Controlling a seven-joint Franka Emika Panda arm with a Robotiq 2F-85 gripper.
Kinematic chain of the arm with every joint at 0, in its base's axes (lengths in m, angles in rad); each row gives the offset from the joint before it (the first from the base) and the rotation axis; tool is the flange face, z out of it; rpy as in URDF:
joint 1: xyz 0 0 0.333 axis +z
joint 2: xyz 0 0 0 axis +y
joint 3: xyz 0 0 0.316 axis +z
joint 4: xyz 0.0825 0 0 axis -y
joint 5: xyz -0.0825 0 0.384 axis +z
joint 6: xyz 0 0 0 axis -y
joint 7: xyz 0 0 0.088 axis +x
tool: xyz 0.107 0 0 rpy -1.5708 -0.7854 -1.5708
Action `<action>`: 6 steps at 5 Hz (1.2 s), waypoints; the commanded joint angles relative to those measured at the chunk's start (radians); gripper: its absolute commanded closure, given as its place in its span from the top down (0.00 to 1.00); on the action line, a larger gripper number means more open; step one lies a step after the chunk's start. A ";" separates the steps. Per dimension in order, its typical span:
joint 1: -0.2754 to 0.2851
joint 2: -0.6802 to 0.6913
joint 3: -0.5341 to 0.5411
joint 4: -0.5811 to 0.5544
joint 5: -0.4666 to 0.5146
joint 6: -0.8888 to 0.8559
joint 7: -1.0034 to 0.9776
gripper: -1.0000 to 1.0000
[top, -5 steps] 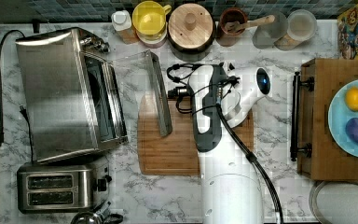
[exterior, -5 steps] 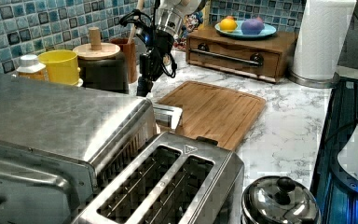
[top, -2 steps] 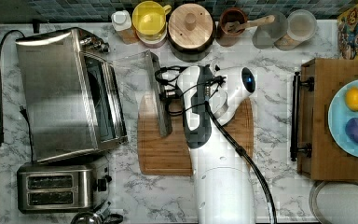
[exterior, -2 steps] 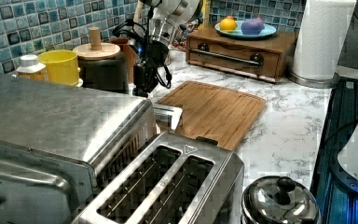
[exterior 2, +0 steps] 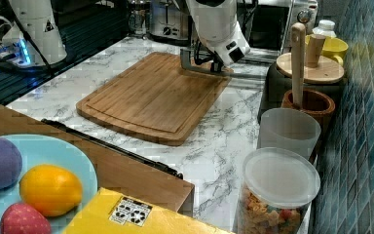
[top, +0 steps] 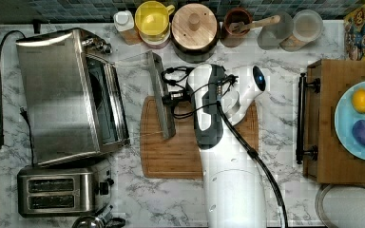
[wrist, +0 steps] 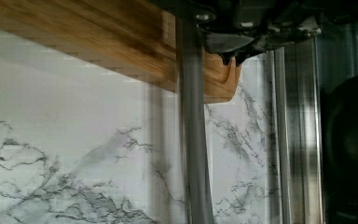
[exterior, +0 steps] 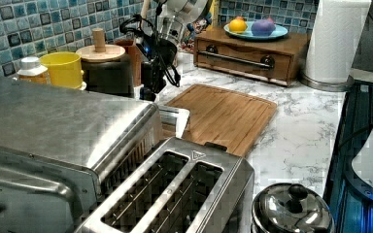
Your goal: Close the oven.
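Observation:
The oven (top: 57,95) stands at the top view's left, a steel box with its glass door folded down flat toward the cutting board (top: 185,152). The door's bar handle (top: 164,109) lies over the board's left edge. My gripper (top: 173,97) is low, right beside the handle's middle on its board side. In the left view the gripper (exterior: 148,90) hangs just behind the door's free edge (exterior: 175,119). In the wrist view the handle bar (wrist: 193,140) runs right under the gripper, with the oven's interior behind it.
A two-slot toaster (top: 62,192) sits next to the oven, with a pot lid (exterior: 291,208) near it. Jars and cups, among them a yellow cup (top: 153,19), line the back wall. A wooden drawer box (top: 342,142) carries a fruit plate at the top view's right.
My arm has swung toward the top view's left, bringing the gripper from over the board to the door handle. The door has not moved.

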 commanded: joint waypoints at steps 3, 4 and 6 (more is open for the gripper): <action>0.204 -0.163 0.161 0.101 -0.131 -0.028 0.102 0.00; 0.189 -0.188 0.200 0.116 -0.157 -0.047 0.132 0.00; 0.265 -0.247 0.205 0.124 -0.261 0.017 0.269 0.00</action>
